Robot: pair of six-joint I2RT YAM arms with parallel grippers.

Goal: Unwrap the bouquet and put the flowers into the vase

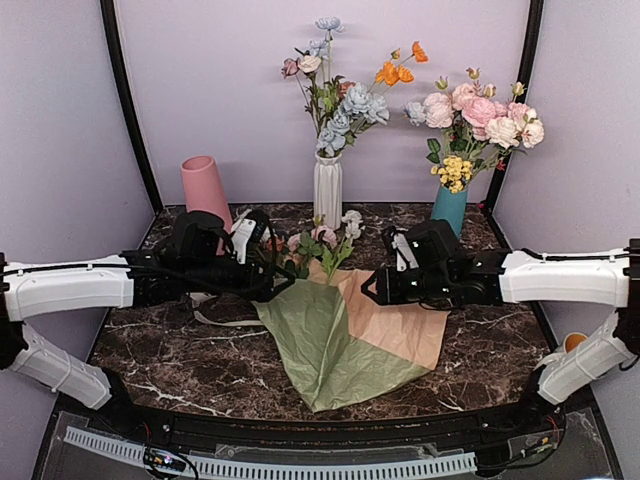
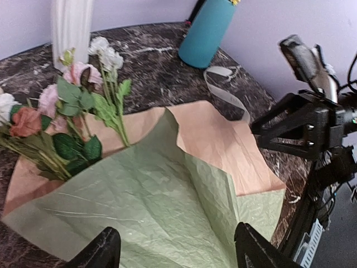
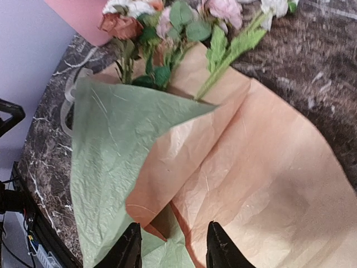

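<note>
While flowers (image 1: 322, 243) lie on open wrap (image 1: 335, 345), pink vase (image 1: 205, 188) upright, left gripper (image 2: 175, 237) and right gripper (image 3: 174, 230) parted.

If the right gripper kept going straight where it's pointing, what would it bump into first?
Most likely the tan wrapping paper, whose folded edge lies just ahead of the right gripper. If the gripper passes above the paper, the flowers come next. Its height over the paper is hard to judge.
</note>
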